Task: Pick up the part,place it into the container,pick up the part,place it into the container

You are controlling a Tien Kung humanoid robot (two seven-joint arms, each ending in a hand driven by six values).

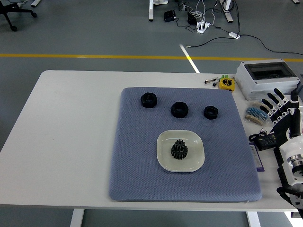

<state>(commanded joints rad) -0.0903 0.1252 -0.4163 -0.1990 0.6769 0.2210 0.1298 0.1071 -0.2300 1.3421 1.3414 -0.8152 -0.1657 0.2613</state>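
Hovering over the worktop's (71, 123) right edge, the right hand (280, 111) spreads its fingers, holding nothing. One black gear (179, 149) sits in the white dish (163, 161) on the blue mat (137, 165). Three black nuts (180, 109) line the mat's far side, the rightmost near its right edge.

Parts and container on the blue mat

1 black gear (179, 150) lies in the white dish (163, 158); 3 black nuts (179, 109) sit in a row behind it.
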